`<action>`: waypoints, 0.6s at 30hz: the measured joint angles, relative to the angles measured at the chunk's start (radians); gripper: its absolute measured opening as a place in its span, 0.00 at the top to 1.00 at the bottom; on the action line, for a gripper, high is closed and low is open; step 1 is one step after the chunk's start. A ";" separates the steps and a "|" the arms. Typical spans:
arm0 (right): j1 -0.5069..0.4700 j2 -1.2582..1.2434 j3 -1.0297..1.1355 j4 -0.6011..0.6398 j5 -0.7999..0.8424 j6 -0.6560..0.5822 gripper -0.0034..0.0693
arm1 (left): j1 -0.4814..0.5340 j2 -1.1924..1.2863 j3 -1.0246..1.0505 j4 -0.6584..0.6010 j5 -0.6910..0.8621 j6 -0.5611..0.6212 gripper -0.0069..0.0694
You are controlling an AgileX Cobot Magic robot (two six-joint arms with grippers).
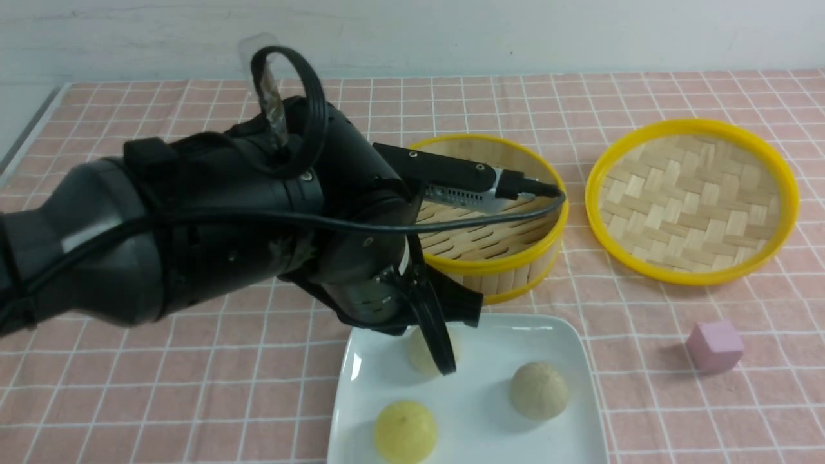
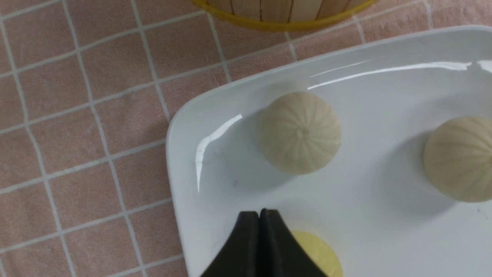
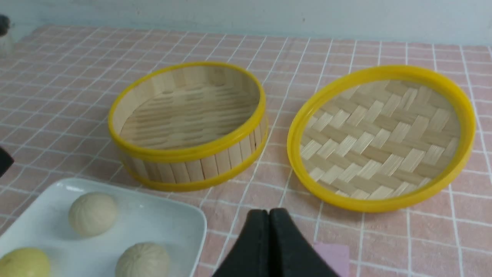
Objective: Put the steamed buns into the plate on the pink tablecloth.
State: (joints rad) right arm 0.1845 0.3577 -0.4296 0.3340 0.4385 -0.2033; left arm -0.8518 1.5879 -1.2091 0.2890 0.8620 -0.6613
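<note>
All three steamed buns lie in the white plate (image 1: 554,341) on the pink tablecloth (image 1: 193,386). They are a yellow bun (image 1: 406,432), a beige bun (image 1: 539,390) and a cream bun (image 1: 422,354), which is partly hidden behind my left fingers. My left gripper (image 1: 446,368) hangs shut and empty just above the plate. In the left wrist view its closed tips (image 2: 260,213) stand above the yellow bun (image 2: 319,254) and short of the cream bun (image 2: 300,132). My right gripper (image 3: 269,211) is shut and empty over the cloth, outside the front view.
An empty bamboo steamer basket (image 1: 509,258) with a yellow rim stands just behind the plate. Its woven lid (image 1: 693,200) lies to the right. A pink cube (image 1: 714,347) sits on the cloth right of the plate and shows under my right gripper (image 3: 332,256).
</note>
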 joint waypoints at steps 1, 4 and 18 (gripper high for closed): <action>0.000 0.000 0.005 0.003 -0.016 -0.001 0.97 | 0.000 0.000 0.000 0.000 0.002 0.000 0.91; 0.000 -0.001 0.013 0.004 -0.033 -0.002 0.97 | 0.000 0.000 0.000 0.001 0.017 0.000 0.91; 0.000 -0.006 0.028 0.006 -0.033 -0.002 0.96 | 0.000 0.000 -0.001 0.019 0.026 0.043 0.90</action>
State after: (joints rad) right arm 0.1845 0.3513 -0.4013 0.3395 0.4058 -0.2053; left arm -0.8518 1.5879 -1.2098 0.3075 0.8876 -0.6179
